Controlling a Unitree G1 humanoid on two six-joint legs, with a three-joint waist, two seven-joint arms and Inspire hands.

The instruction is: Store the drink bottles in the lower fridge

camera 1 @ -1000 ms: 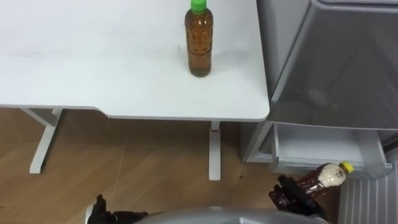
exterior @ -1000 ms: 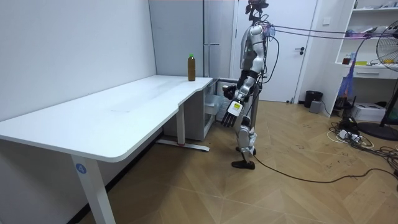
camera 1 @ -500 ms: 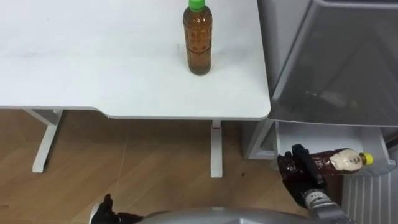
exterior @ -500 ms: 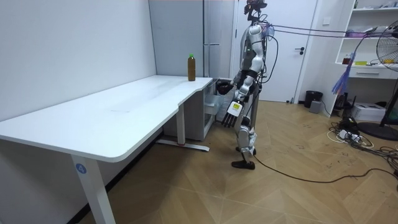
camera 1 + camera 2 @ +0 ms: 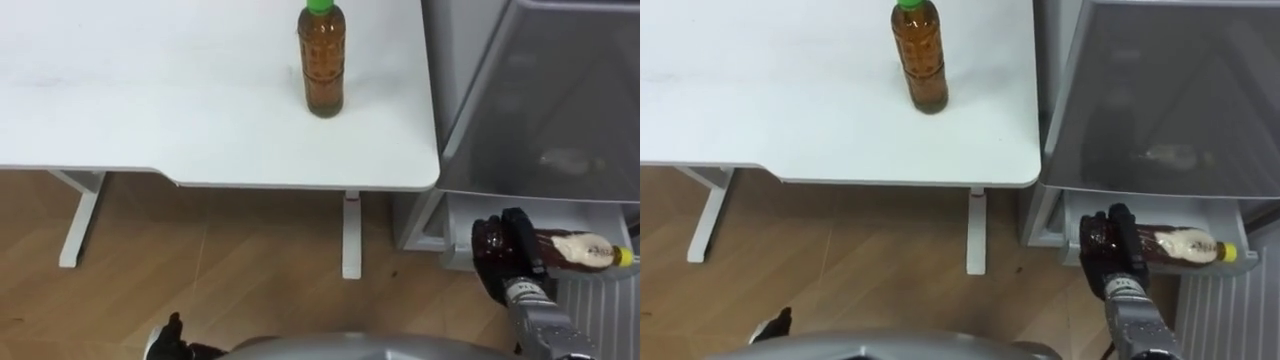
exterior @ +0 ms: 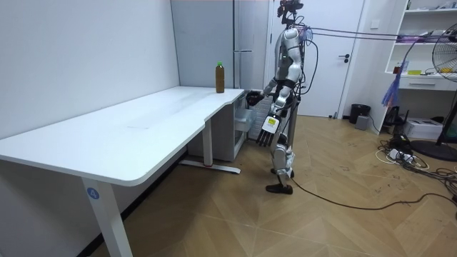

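A dark drink bottle with a cream label and a yellow cap lies level in my right hand, whose fingers are curled round its lower half. It hangs over the open lower fridge drawer, cap pointing right. A second drink, a brown tea bottle with a green cap, stands upright near the far right end of the white table. My left hand hangs at my side with relaxed fingers and shows dark at the picture's bottom left. I stand facing the table, with the fridge to my right.
The grey fridge door rises right beside the table's right edge. White table legs stand on the wooden floor below. A white grille sits low at the right.
My right hand has lifted the dark bottle up and forward, from low at my side to over the drawer, and turned it level. The tea bottle has not moved.
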